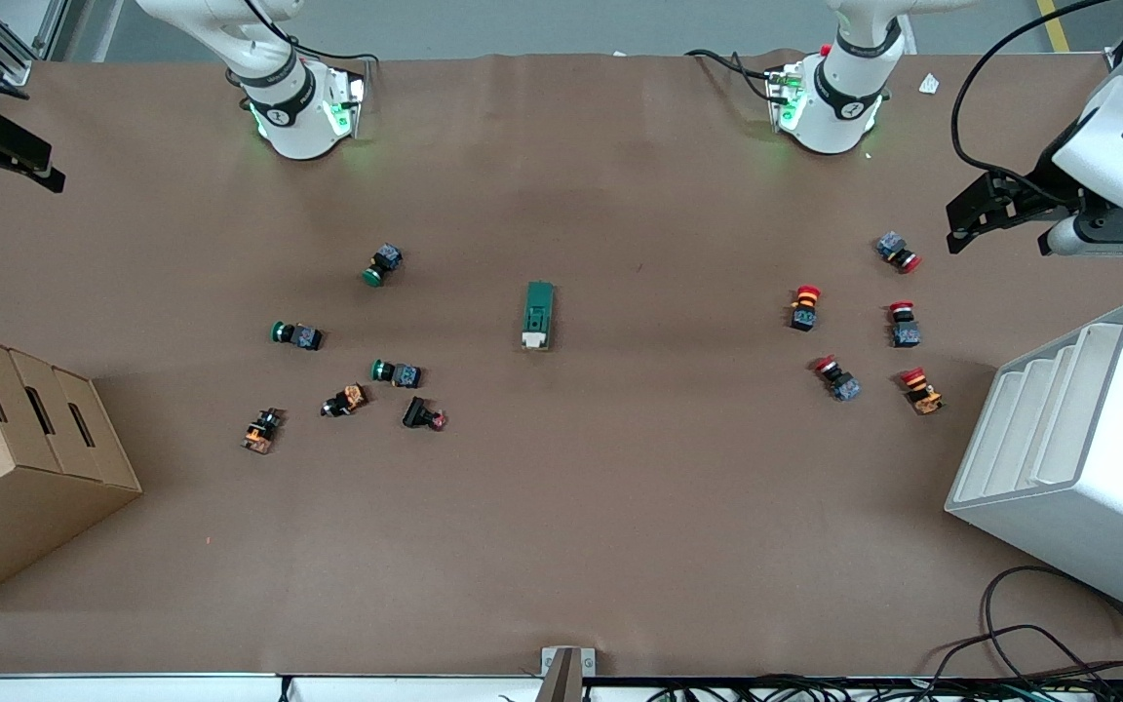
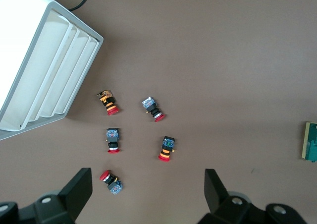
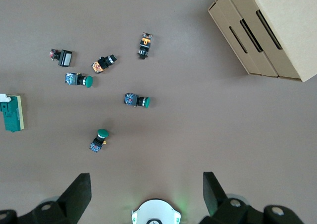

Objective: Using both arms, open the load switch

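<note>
Dark-green rectangular load switch [image 1: 538, 315], white-tipped, on brown matte table [image 1: 620, 487]; left claw [image 2: 148, 194], right claw [image 3: 146, 193] both spread.

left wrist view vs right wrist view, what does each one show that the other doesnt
Only the left wrist view shows the five red push buttons, the white slotted rack and the open left gripper. Only the right wrist view shows the green push buttons, the cardboard box, the right arm's base and the open right gripper. Both share the brown table and the load switch, cut off at the edge of each.
</note>
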Tool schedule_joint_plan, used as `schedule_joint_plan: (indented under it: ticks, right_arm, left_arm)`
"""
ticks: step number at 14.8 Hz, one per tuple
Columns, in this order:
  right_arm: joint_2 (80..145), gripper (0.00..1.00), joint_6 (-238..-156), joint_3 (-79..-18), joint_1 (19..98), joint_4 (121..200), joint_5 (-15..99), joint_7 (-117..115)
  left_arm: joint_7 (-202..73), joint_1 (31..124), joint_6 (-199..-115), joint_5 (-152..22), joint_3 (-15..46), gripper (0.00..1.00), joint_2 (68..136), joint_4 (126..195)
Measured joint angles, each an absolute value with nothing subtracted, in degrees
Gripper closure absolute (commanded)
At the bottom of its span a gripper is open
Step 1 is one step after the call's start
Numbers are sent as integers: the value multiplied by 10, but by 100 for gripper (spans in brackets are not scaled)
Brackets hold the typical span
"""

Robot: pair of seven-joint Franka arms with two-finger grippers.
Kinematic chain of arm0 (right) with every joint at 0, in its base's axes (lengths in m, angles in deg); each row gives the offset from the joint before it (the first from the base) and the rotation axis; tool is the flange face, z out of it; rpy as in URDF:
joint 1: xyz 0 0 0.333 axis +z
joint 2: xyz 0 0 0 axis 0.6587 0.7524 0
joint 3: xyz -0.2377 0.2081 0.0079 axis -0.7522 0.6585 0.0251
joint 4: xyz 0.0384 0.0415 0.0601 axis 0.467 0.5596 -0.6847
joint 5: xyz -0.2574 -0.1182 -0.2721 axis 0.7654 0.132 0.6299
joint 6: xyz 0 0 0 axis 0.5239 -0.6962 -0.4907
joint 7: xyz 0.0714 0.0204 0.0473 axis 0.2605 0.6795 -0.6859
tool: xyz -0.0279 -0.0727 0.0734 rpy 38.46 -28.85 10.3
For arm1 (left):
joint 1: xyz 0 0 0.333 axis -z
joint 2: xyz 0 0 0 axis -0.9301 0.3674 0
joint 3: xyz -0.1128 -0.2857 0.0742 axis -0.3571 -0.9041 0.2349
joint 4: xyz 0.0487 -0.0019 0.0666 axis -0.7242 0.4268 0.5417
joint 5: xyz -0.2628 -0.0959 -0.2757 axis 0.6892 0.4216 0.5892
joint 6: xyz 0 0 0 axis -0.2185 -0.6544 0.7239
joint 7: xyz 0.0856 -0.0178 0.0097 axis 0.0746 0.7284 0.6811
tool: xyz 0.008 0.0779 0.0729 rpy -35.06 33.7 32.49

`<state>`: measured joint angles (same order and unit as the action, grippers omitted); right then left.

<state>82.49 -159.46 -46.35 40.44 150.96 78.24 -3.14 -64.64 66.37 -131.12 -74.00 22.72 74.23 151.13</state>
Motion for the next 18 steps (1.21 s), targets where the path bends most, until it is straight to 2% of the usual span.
schedule_joint_plan:
  ticks: [6, 10, 13, 18]
  right_arm:
    - [829, 0, -1587, -465, 404, 1504, 782, -31]
    - [829, 0, -1587, -465, 403, 1504, 782, -31]
    - [829, 0, -1588, -465, 403, 1502, 782, -32]
    - [831, 0, -1588, -466, 402, 1500, 783, -32]
  left_arm:
    - [-647, 667, -1309, -740, 203, 0, 744, 1491]
    - [-713, 677, -1326, -740, 105, 0, 790, 1490]
    - [-878, 757, -1382, -791, 59, 0, 853, 1490]
    - [-1147, 921, -1464, -901, 54, 0, 954, 1491]
